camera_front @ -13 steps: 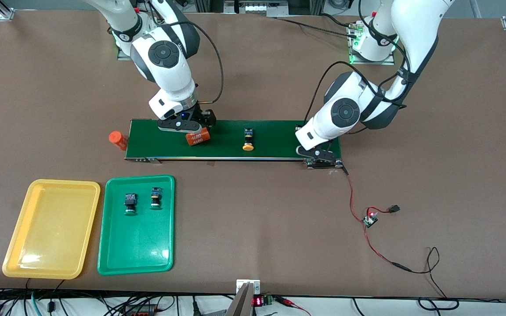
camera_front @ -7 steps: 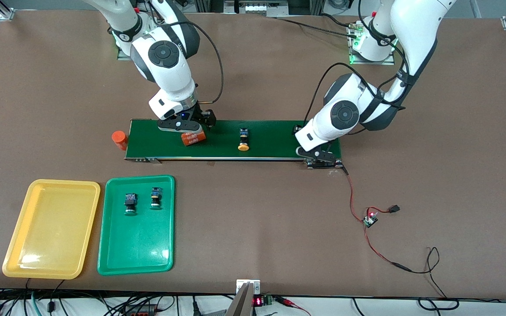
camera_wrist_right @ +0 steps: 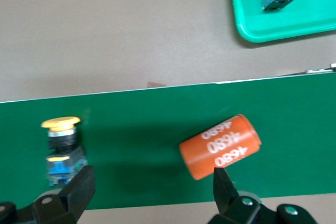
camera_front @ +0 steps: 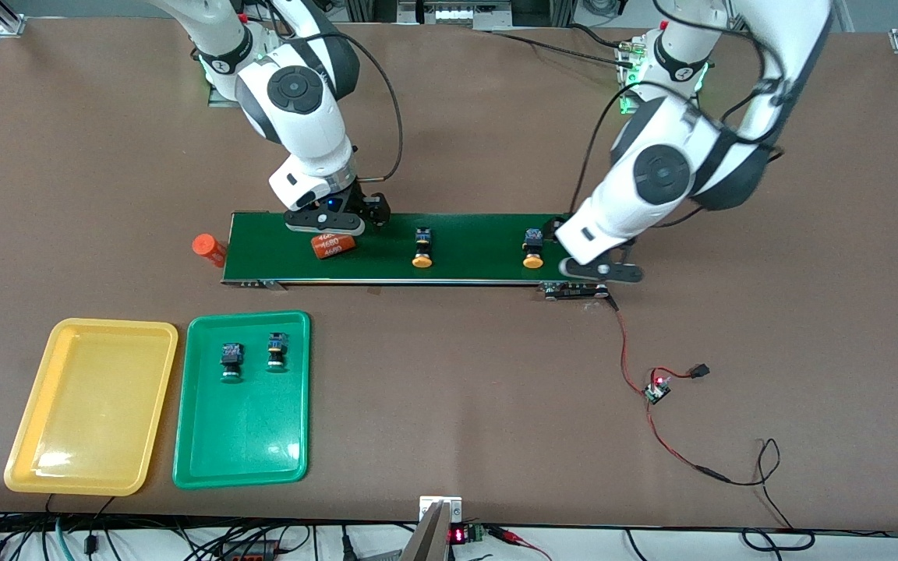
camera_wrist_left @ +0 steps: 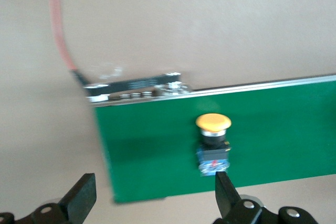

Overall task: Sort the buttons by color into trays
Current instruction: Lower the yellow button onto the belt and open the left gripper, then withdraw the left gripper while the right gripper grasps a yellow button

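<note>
Buttons here are small, rigid and light — a blocky dark body under a wide, smooth round cap — so you take them across the flat sides of the body, not the cap, which could slip out. Two orange-capped ones lie tipped over on the green belt (camera_front: 480, 234): one (camera_front: 422, 248) mid-belt, the other (camera_front: 532, 248) near the belt's end toward the left arm. The two green-capped buttons (camera_front: 231, 362) (camera_front: 277, 352) already lie in the green tray (camera_front: 184, 405), near its edge closest to the belt; the yellow tray (camera_front: 28, 421) sits just beside it. Your left tool (camera_wrist_left: 152, 198) hangs with fingers apart over that belt end, holding nothing. Your right tool (camera_wrist_right: 152, 192), also spread and holding nothing, is over the "4680" cylinder (camera_front: 333, 244) — leave that one alone.
</note>
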Controlling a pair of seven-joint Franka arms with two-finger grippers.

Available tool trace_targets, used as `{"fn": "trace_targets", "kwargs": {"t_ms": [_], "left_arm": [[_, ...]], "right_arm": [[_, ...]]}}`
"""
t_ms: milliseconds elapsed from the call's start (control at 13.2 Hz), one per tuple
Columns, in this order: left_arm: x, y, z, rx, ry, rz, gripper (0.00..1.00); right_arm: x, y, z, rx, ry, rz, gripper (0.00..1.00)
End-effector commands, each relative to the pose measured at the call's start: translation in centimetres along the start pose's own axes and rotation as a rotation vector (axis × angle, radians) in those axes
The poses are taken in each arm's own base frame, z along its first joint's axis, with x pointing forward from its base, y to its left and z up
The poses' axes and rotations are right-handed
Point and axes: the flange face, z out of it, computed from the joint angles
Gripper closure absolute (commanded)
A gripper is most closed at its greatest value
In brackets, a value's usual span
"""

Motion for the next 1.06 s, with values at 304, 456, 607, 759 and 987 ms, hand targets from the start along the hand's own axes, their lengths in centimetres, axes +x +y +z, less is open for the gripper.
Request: {"fn": "trace_targets", "kwargs": {"t_ms": [304, 456, 607, 759, 987], "left_arm": [[-2.4, -13.2, -12.3, 0.066, 0.057, 0.028, 0.00], [-3.2, -16.2, -16.8, 0.067, 0.006, 0.079, 0.00], [-4.0, -18.4, -20.0, 0.058, -0.025, 0.117, 0.00], [-4.7, -18.7, -22.4, 0.032, -0.019, 0.105, 0.00], [-4.3, -19.3, -22.9, 0.031, 0.039, 0.091, 0.00]], "right_arm": [[-0.7, -4.7, 1.3, -0.014, -0.035, 0.005, 0.00], [-0.6, -5.2, 2.1, -0.013, -0.045, 0.007, 0.00], [-0.5, -5.8, 2.7, -0.017, -0.043, 0.008, 0.00], [-0.6, -6.0, 3.8, -0.035, -0.038, 0.002, 0.00], [-0.7, -6.0, 5.9, -0.043, -0.051, -0.008, 0.00]]}}
